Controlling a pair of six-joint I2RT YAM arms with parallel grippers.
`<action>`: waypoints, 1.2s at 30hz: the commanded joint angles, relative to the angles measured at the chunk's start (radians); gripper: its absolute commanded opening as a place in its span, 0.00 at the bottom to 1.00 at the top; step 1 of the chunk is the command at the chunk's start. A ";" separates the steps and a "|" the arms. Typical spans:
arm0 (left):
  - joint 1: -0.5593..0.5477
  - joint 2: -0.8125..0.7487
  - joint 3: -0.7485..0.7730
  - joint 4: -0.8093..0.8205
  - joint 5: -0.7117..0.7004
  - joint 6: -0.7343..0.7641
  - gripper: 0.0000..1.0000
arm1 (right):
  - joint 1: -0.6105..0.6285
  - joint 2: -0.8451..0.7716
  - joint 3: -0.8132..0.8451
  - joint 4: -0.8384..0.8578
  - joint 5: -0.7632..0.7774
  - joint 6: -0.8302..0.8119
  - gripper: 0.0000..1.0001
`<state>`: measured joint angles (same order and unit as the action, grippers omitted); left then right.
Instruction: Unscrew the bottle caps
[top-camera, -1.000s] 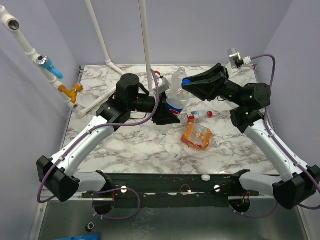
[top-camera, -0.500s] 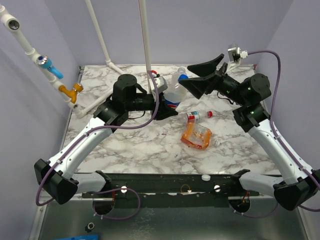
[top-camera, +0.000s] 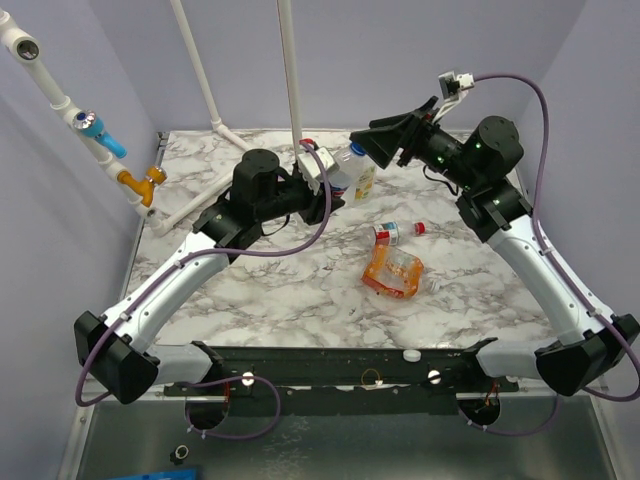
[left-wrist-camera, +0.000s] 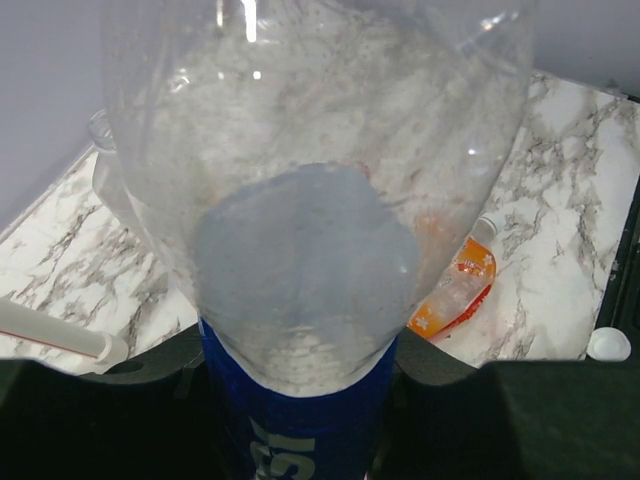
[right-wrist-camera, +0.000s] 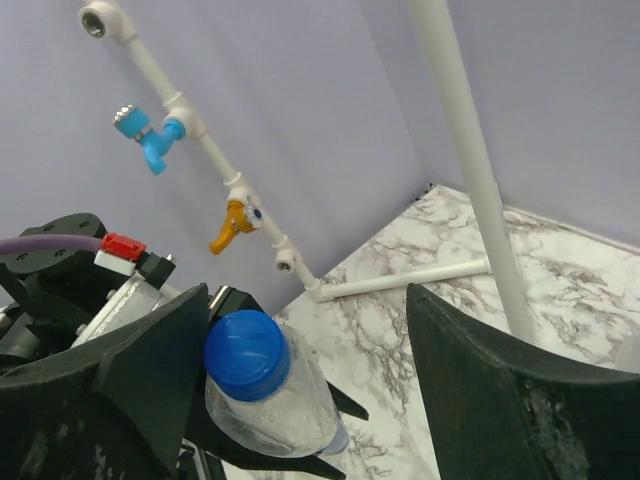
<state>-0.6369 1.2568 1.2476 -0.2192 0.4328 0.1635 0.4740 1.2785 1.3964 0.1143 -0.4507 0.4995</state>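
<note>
The left tool (top-camera: 322, 192) grips one blue bottle (left-wrist-camera: 300, 300); the open right tool (right-wrist-camera: 305, 298) sits around its blue cap (right-wrist-camera: 246, 347). Two more, a red bottle (top-camera: 388, 233) and an orange bottle (top-camera: 393, 272), lie on the counter (top-camera: 300, 280).

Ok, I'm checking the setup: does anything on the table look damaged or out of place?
Yes. The orange-label bottle lies on its side and looks crumpled, and the small red-label bottle lies tipped over just beyond it.
</note>
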 joint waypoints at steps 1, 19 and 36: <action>-0.010 0.016 0.000 0.037 -0.065 0.014 0.11 | 0.019 0.035 0.052 -0.017 -0.009 0.007 0.78; -0.010 0.058 0.024 0.059 -0.081 -0.061 0.11 | 0.033 0.080 0.028 0.056 -0.038 0.050 0.23; 0.029 0.004 0.111 0.020 0.662 -0.308 0.09 | 0.010 0.064 -0.065 0.457 -0.790 0.130 0.01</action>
<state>-0.6132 1.2991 1.3041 -0.2382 0.8051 -0.0212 0.4751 1.3254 1.3876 0.4107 -0.8600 0.5411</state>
